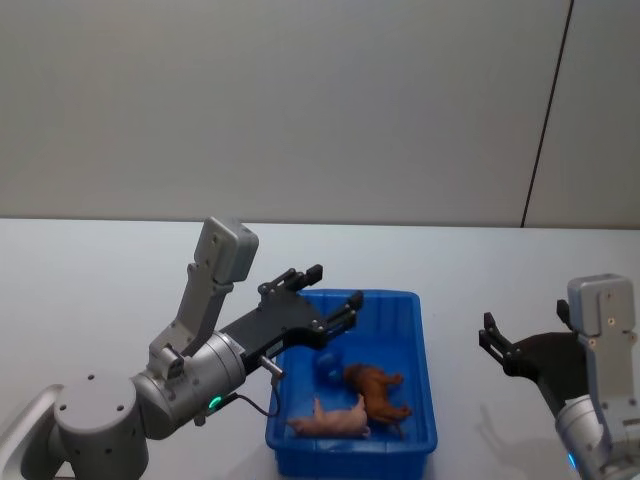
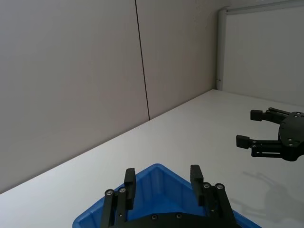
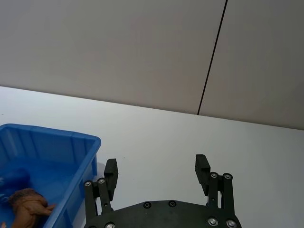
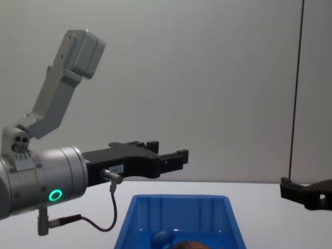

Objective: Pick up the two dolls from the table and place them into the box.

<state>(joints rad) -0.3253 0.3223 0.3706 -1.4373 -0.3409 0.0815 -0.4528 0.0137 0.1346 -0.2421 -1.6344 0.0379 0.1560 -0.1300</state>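
The blue box (image 1: 418,345) sits on the white table (image 1: 100,290), and its long side runs away from the robot. Three little dolls lie inside it, all at the end near the robot. The shaggy brown doll (image 1: 377,392) lies in the middle of the box floor, with its long body slanting from the far left toward the near right. The pale pink doll (image 1: 335,420) lies just in front of it on the left, stretched out sideways across the box, and the two look like they touch. The rounded blue doll (image 1: 328,366) sits just behind them, close to the left wall. The left gripper (image 1: 322,292) hangs in the air over the far left corner of the box, with its fingers spread wide and nothing in them. The right gripper (image 1: 489,335) hangs over the table to the right of the box, well apart from it, fingers spread wide and holding nothing too.
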